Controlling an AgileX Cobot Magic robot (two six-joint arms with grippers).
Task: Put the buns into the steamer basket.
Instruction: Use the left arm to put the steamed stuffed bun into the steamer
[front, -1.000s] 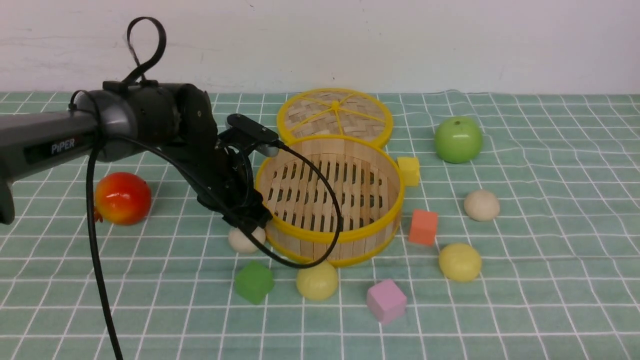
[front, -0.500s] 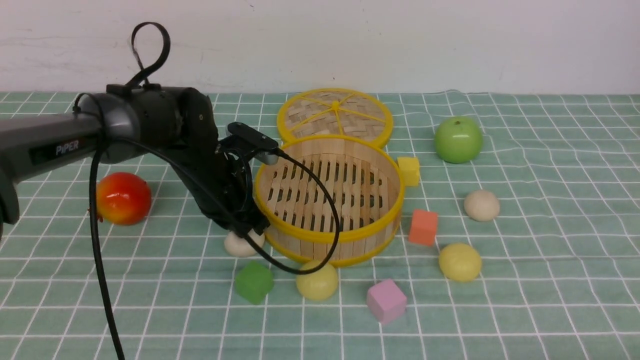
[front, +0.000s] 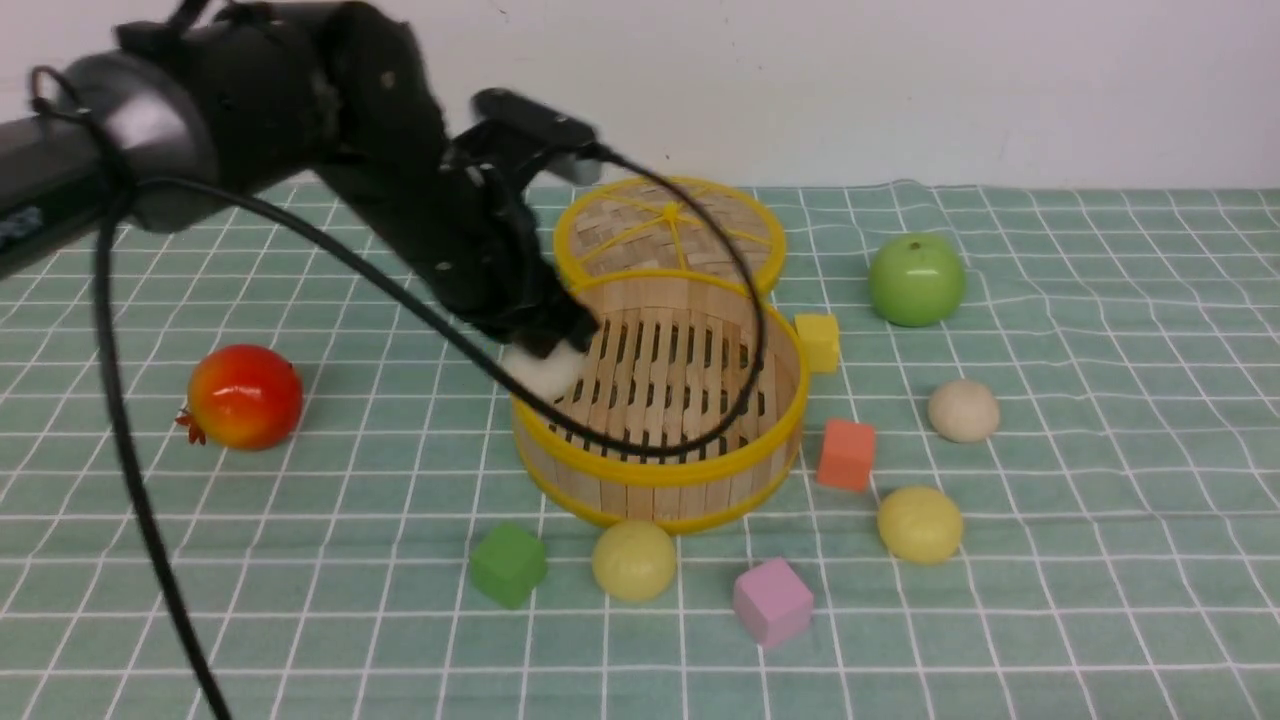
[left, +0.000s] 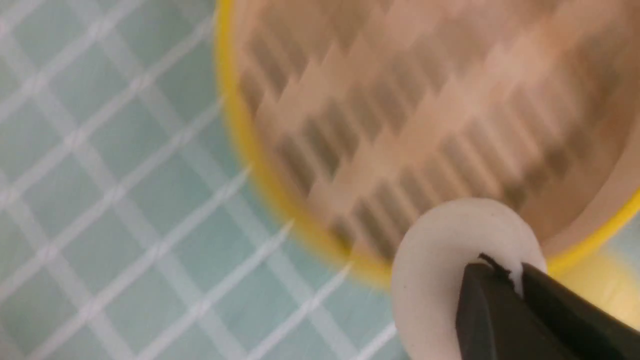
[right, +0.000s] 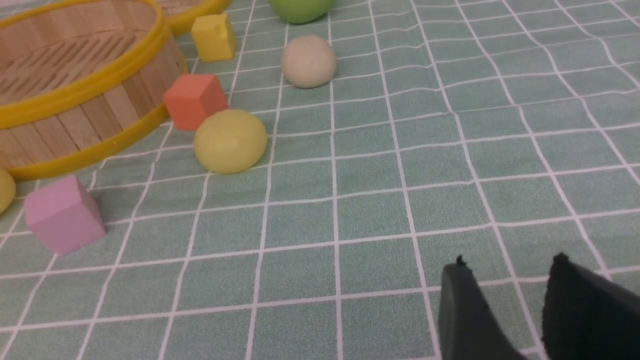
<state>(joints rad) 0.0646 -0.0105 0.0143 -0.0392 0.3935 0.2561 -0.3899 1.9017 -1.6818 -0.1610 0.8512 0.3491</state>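
so the left claw (front: 547, 348) is pinching a white bun (front: 543, 374) over the steamer basket (front: 662, 472) left rim, right claw (right: 510, 266) spread apart

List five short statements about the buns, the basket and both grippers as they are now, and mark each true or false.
1. The left gripper is shut on a white bun. True.
2. Two buns lie inside the steamer basket. False: none lies in it.
3. The lid covers the basket. False: the lid lies behind it.
4. The right gripper is open and holds nothing. True.
5. A yellow bun sits in front of the basket. True.
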